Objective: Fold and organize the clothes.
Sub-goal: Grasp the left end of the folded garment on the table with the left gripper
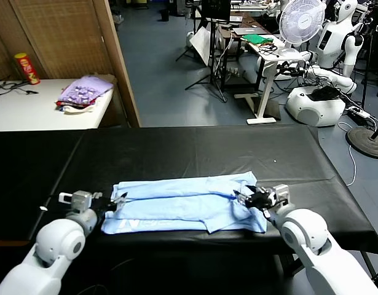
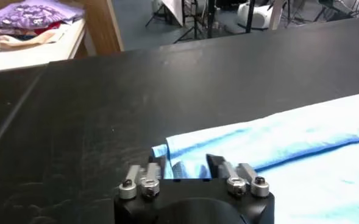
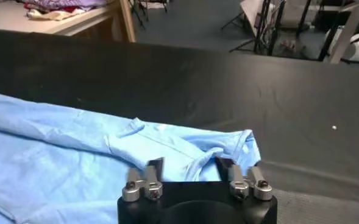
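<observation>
**Blue shirt folded into a strip, both claws just off its ends**

Blue tee (image 1: 185,204) is lying on the black table (image 1: 195,150), folded lengthwise into a long band that sits along the near edge. The long axis runs side to side, so one short end points at each arm. There's faint white print on the shirt's left near corner.

Taking the shirt as the landmark: the left gripper (image 1: 118,200) is right at its left end, the right gripper (image 1: 245,197) right at its right end, over the bunched sleeve bit. Neither is nearer really, each has its own end. My guess is the next fold brings one end over toward the other, so what matters is that the shirt stretches away sideways from each claw, towards the other.

Claws: in both wrist views the jaws stand wide apart with nothing between them. The left fingers (image 2: 219,164) hover over the shirt's corner, fabric showing in the gap but not pinched. Same on the right (image 3: 155,165), spread over the crumpled sleeve. I can't tell if the tips actually touch the cloth.

Beyond the shirt's left end, well off, there's a white side table (image 1: 29,110) with a purple cloth heap (image 1: 84,92), not part of this.
</observation>
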You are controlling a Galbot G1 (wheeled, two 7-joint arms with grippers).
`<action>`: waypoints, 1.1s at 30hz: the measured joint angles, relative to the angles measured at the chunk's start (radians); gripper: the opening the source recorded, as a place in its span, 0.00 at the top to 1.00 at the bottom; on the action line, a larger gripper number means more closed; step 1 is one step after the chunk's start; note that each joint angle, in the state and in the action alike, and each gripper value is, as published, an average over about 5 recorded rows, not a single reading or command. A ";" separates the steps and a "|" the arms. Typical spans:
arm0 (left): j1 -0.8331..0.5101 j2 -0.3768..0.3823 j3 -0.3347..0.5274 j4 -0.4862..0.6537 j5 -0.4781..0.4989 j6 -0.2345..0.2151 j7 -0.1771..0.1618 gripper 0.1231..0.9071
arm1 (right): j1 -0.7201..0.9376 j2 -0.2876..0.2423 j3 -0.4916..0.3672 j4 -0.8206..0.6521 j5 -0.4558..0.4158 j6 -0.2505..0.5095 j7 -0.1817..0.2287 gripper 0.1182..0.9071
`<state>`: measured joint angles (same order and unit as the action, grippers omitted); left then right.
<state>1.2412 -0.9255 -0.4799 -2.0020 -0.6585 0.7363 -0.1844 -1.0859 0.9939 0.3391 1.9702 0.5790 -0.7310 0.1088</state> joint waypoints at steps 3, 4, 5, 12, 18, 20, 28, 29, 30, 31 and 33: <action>-0.021 -0.014 -0.004 0.018 -0.040 0.000 -0.021 0.14 | 0.020 0.027 -0.002 -0.038 -0.044 0.029 0.004 0.14; -0.031 -0.020 -0.004 0.028 -0.058 0.000 -0.030 0.14 | 0.028 0.037 -0.004 -0.054 -0.053 0.043 0.004 0.14; -0.041 -0.028 -0.002 0.038 -0.076 0.000 -0.038 0.14 | 0.034 0.045 -0.006 -0.071 -0.058 0.054 0.003 0.14; -0.104 -0.093 0.022 0.117 -0.121 -0.025 -0.056 0.14 | 0.079 0.088 -0.018 -0.177 -0.077 0.103 -0.001 0.14; -0.132 -0.132 0.034 0.175 -0.120 -0.051 -0.054 0.14 | 0.107 0.115 -0.023 -0.255 -0.102 0.133 -0.014 0.15; -0.135 -0.138 0.034 0.189 -0.120 -0.058 -0.053 0.17 | 0.109 0.123 -0.023 -0.275 -0.107 0.140 -0.019 0.17; -0.140 -0.158 0.031 0.229 -0.103 -0.089 -0.049 0.59 | 0.117 0.156 -0.032 -0.322 -0.134 0.190 -0.013 0.60; -0.140 -0.161 0.033 0.233 -0.089 -0.098 -0.048 0.68 | 0.116 0.161 -0.035 -0.327 -0.140 0.201 -0.008 0.67; -0.139 -0.165 0.035 0.236 -0.074 -0.108 -0.047 0.74 | 0.116 0.166 -0.038 -0.331 -0.146 0.212 -0.002 0.75; -0.138 -0.169 0.038 0.238 -0.056 -0.118 -0.046 0.81 | 0.116 0.171 -0.041 -0.335 -0.153 0.224 0.005 0.81; -0.135 -0.176 0.043 0.242 -0.014 -0.137 -0.042 0.93 | 0.118 0.181 -0.047 -0.345 -0.173 0.250 0.019 0.92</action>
<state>1.1064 -1.1017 -0.4366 -1.7602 -0.6720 0.5994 -0.2261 -0.9684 1.1744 0.2920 1.6248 0.4058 -0.4810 0.1273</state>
